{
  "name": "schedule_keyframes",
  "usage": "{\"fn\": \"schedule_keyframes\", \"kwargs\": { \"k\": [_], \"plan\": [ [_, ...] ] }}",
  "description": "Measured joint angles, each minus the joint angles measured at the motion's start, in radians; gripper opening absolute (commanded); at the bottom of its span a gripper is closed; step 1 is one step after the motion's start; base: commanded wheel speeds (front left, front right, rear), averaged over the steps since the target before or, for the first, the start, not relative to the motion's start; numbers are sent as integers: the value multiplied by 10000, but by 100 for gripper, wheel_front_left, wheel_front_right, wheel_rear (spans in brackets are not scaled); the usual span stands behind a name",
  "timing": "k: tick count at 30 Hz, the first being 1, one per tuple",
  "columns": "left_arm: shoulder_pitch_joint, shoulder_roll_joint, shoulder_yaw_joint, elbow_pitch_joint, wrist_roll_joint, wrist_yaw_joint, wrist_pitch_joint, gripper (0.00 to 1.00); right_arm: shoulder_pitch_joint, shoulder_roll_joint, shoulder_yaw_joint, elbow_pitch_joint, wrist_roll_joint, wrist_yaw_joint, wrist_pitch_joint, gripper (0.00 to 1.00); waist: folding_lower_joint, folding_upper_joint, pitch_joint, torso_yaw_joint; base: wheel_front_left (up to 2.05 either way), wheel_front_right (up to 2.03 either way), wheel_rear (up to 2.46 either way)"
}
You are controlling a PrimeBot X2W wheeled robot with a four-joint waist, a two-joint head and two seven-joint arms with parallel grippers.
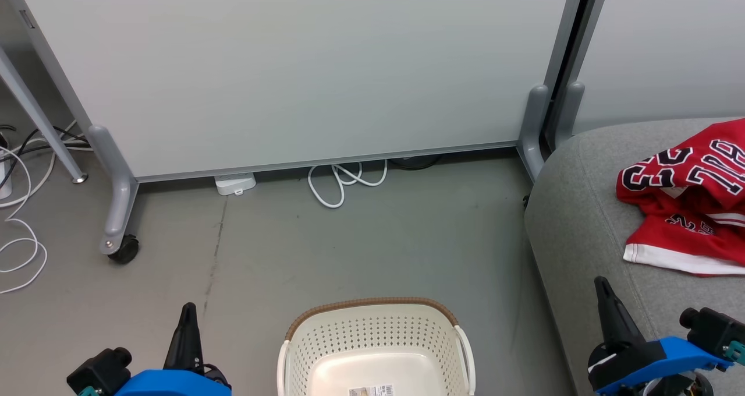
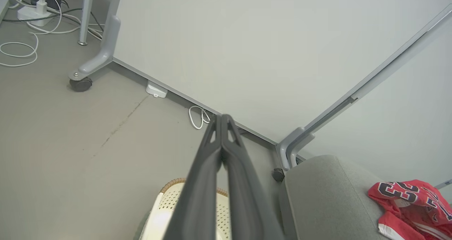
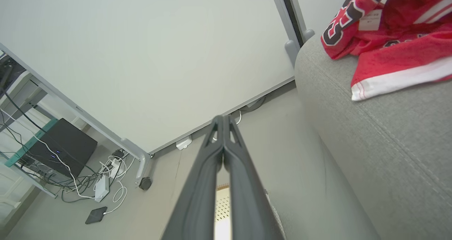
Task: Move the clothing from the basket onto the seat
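1. Left gripper (image 1: 187,325): fingers pressed together, holding nothing; basket (image 1: 372,333) just to its right.
2. Basket: between both grippers, its visible floor bare.
3. Right gripper (image 1: 605,294): fingers together, empty, at the seat (image 1: 573,221) edge.
4. Clothing (image 1: 684,215): heaped on the seat, ahead-right of the right gripper, the nearer arm; nothing between; task apparently finished.

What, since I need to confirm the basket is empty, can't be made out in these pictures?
Basket: head view's bottom edge cuts off its near part.
Label on its floor: too small to read.
Clothing: cut by the head view's right edge; one garment or two, cannot tell.
Seat: runs past every view's edge.
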Motion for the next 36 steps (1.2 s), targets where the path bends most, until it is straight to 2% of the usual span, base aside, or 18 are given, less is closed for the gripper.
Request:
{"fn": "schedule_keyframes", "kwargs": {
  "k": [36],
  "plan": [
    [-456, -29, 539, -527, -4439, 0, 1216, 0, -253, 0, -192, -171, 4840, -2, 784, 0, 0, 0, 113, -302, 0, 0, 0]
  ]
}}
